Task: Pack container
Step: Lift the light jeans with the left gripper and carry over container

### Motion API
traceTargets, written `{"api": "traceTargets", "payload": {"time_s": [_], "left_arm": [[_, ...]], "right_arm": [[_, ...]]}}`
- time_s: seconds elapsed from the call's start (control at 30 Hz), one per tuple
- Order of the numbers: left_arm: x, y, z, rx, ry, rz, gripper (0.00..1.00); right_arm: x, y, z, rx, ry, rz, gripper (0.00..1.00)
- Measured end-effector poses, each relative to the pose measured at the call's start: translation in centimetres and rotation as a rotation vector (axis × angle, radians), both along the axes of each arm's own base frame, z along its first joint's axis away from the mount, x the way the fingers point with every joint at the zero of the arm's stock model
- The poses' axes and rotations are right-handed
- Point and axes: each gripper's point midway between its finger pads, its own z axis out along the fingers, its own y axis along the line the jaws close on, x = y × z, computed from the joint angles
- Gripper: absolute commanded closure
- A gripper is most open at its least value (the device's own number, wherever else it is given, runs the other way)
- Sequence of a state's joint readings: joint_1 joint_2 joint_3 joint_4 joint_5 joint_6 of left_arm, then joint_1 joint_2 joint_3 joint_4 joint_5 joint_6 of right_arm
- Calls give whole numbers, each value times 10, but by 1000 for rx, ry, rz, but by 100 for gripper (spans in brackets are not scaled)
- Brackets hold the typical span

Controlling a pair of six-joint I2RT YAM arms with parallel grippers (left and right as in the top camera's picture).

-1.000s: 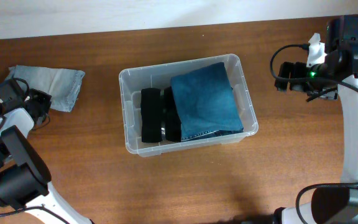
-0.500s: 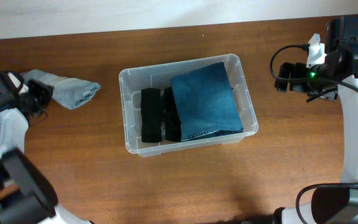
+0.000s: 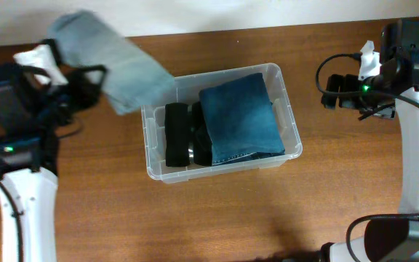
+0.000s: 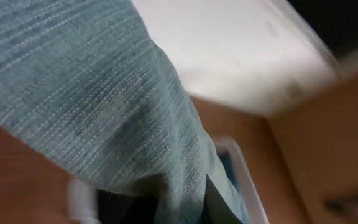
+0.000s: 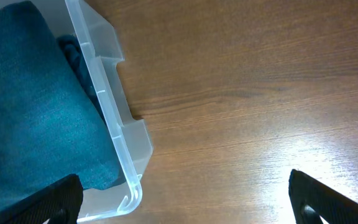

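The clear plastic container [image 3: 289, 125] stands mid-table and holds a folded dark blue cloth [image 3: 240, 116] and black folded items [image 3: 182, 135]. My left gripper [image 3: 86, 76] is shut on a light grey-blue folded cloth [image 3: 111, 58] and holds it raised above the container's left back corner. The cloth covers the left half of the left wrist view [image 4: 92, 93], partly hiding the jaws. My right gripper [image 3: 331, 89] is open and empty, to the right of the container. The right wrist view shows the container's corner [image 5: 114, 118] and the blue cloth [image 5: 36, 106].
The brown wooden table [image 3: 217, 218] surrounds the container. A white wall runs along the table's far edge [image 3: 195, 14]. The right arm's cables [image 3: 340, 62] hang near the container's right side.
My left gripper has lifted the light grey-blue cloth off the table at the far left and carried it up and right, to the container's left back corner. The right arm has not moved.
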State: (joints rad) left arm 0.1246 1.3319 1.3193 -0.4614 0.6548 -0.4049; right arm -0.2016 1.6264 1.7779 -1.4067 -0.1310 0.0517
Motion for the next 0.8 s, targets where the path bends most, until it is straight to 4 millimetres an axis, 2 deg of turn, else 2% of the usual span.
{"api": "traceTargets", "payload": {"time_s": [0.07, 0.2, 0.27, 0.33, 0.47, 0.7, 0.8], "left_arm": [[-13, -33, -7, 31, 12, -113, 100], [-42, -92, -34, 118, 65, -337, 100], [-53, -115, -47, 151, 83, -423, 100], [-57, -129, -59, 184, 98, -475, 100], [-50, -136, -85, 241, 137, -497, 100], [-35, -123, -140, 334, 286, -444, 100], [-34, -118, -157, 360, 338, -433, 100]], "right_arm": [[0, 0, 0, 1, 0, 0, 1], [0, 0, 0, 0, 0, 0, 2], [0, 0, 0, 1, 0, 0, 2], [0, 0, 0, 0, 1, 0, 2], [0, 0, 0, 0, 0, 0, 2], [0, 0, 0, 0, 0, 0, 2], [0, 0, 0, 1, 1, 0, 2]]}}
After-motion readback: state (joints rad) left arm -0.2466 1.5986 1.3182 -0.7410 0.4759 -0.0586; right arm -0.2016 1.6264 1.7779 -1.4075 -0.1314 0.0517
